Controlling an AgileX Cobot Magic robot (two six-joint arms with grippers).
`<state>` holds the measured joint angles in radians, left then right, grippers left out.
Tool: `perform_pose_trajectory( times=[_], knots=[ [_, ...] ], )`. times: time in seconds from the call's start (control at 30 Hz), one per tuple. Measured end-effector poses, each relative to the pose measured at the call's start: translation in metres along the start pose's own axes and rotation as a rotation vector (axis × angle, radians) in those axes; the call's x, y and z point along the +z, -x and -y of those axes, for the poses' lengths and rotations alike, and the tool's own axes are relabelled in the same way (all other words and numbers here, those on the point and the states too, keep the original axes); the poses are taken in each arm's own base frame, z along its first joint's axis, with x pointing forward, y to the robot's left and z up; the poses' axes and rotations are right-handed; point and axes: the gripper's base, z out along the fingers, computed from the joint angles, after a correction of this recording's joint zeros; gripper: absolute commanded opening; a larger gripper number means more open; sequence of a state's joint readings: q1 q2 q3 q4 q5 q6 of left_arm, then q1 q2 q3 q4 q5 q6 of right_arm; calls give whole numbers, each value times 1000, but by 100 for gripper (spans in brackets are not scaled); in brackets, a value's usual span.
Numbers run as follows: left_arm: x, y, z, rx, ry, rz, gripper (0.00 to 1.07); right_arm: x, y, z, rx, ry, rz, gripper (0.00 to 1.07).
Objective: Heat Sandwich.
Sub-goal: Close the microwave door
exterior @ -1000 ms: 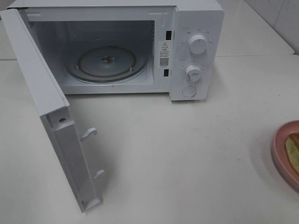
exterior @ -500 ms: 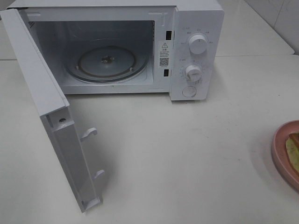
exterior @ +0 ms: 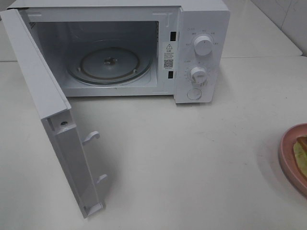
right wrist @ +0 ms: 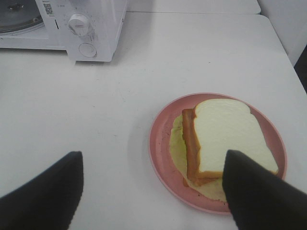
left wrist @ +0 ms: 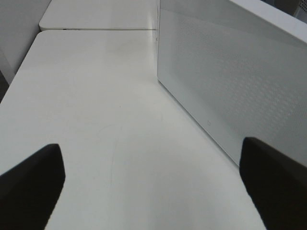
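Right claw (right wrist: pixel 152 189) spread wide above sandwich (right wrist: pixel 225 139), pink plate (right wrist: pixel 160 143); microwave (exterior: pixel 201 28) door open

White box-shaped microwave oven (exterior: pixel 201 28) at the back of the pale desk (exterior: pixel 192 153), cavity exposed. Round clear glass turntable (exterior: pixel 109 62) inside on the cavity floor. White hinged door (exterior: pixel 53 115) swung wide to the oven's left, two hook latches on its free edge. Two white round dials (exterior: pixel 203 45) stacked on the oven's right panel, a round button below. Round pink plate (exterior: pixel 288 158) well to the oven's right, at the desk's near edge.
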<state>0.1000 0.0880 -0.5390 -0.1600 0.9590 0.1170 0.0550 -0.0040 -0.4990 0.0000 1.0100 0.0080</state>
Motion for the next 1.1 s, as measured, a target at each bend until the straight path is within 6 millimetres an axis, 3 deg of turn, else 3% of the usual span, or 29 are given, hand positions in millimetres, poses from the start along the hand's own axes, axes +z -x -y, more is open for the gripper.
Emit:
perform_pose_trajectory(
  times=[0.03, 0.13, 0.17, 0.2, 0.3, 0.33, 0.37, 0.47, 0.8, 1.1],
  knots=[
    [0, 0, 0, 0, 0, 0, 88, 0, 0, 0, 0, 0, 0, 76],
    [16, 13, -3, -15, 8, 30, 68, 0, 0, 0, 0, 0, 0, 76],
    [16, 13, -3, -15, 8, 30, 68, 0, 0, 0, 0, 0, 0, 76],
    [20, 14, -4, -19, 11, 35, 57, 0, 0, 0, 0, 0, 0, 76],
    [40, 13, -8, -32, 23, 29, 38, 0, 0, 0, 0, 0, 0, 76],
    [40, 13, -8, -32, 23, 29, 38, 0, 0, 0, 0, 0, 0, 76],
    [46, 12, -9, -35, 27, 26, 23, 0, 0, 0, 0, 0, 0, 76],
    [68, 6, -13, -49, 45, 20, 1, 0, 0, 0, 0, 0, 0, 76],
    [118, -12, -26, -65, 118, 115, 0, 0, 0, 0, 0, 0, 0, 76],
    [153, -6, -35, 2, 170, 221, 0, 0, 0, 0, 0, 0, 0, 76]
  ],
)
